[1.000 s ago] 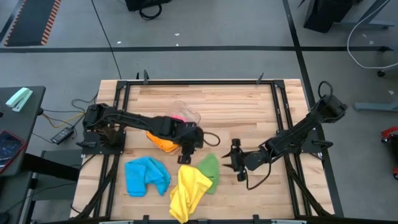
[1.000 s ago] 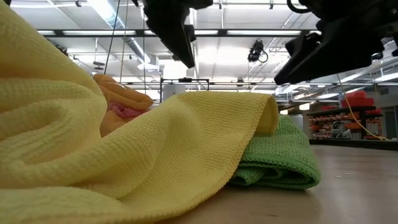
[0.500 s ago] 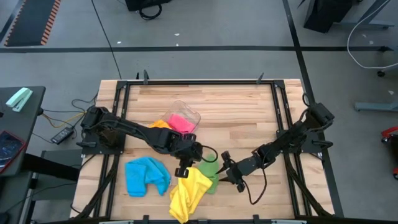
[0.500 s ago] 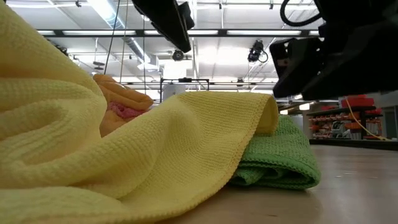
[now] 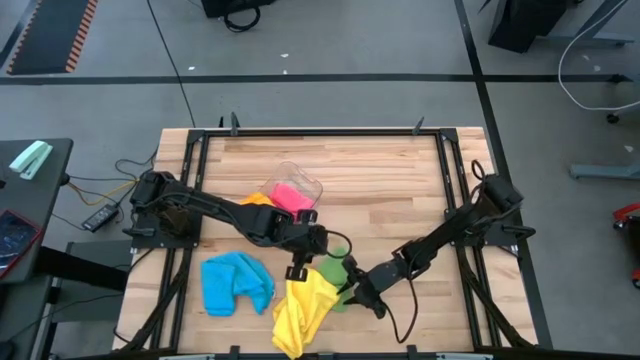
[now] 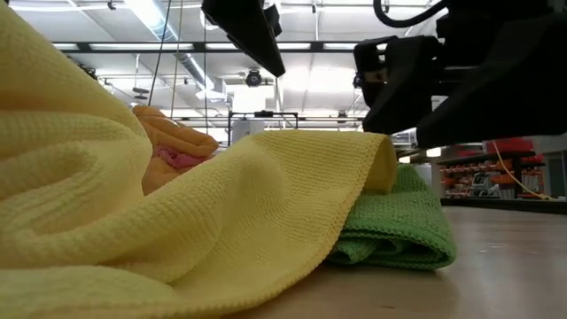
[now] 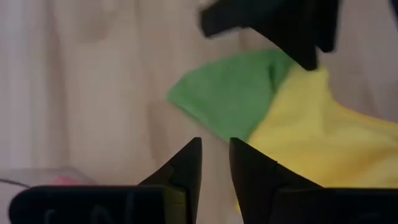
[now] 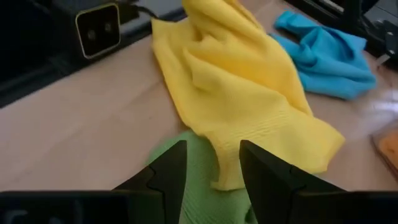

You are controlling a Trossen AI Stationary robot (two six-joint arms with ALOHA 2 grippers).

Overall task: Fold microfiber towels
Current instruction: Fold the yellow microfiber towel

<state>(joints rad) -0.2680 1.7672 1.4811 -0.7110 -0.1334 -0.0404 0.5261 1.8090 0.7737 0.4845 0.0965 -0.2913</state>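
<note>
From above, a pink towel (image 5: pixel 291 195) is seen inside the clear plastic tub (image 5: pixel 297 187) on the wooden table (image 5: pixel 390 180), with an orange towel (image 5: pixel 257 201) against the tub's side. The left gripper (image 5: pixel 297 269) is held over the upper edge of the yellow towel (image 5: pixel 303 305), while the right gripper (image 5: pixel 349 291) is brought in just beside the green towel (image 5: pixel 333 272), which lies partly under the yellow one. A blue towel (image 5: pixel 233 282) is spread well to the left.

At table height, the yellow towel (image 6: pixel 133 239) is draped over the green towel (image 6: pixel 399 230), and both arms hang above them without touching.

In the left wrist view, the fingers (image 7: pixel 186 165) are parted only narrowly and nothing is held; the green towel (image 7: pixel 230 99) and yellow towel (image 7: pixel 311 143) lie beyond them.

In the right wrist view, the fingers (image 8: pixel 168 168) are set moderately apart and empty, with the yellow towel (image 8: pixel 236 87) just past their tips and the blue towel (image 8: pixel 326 53) farther off.
</note>
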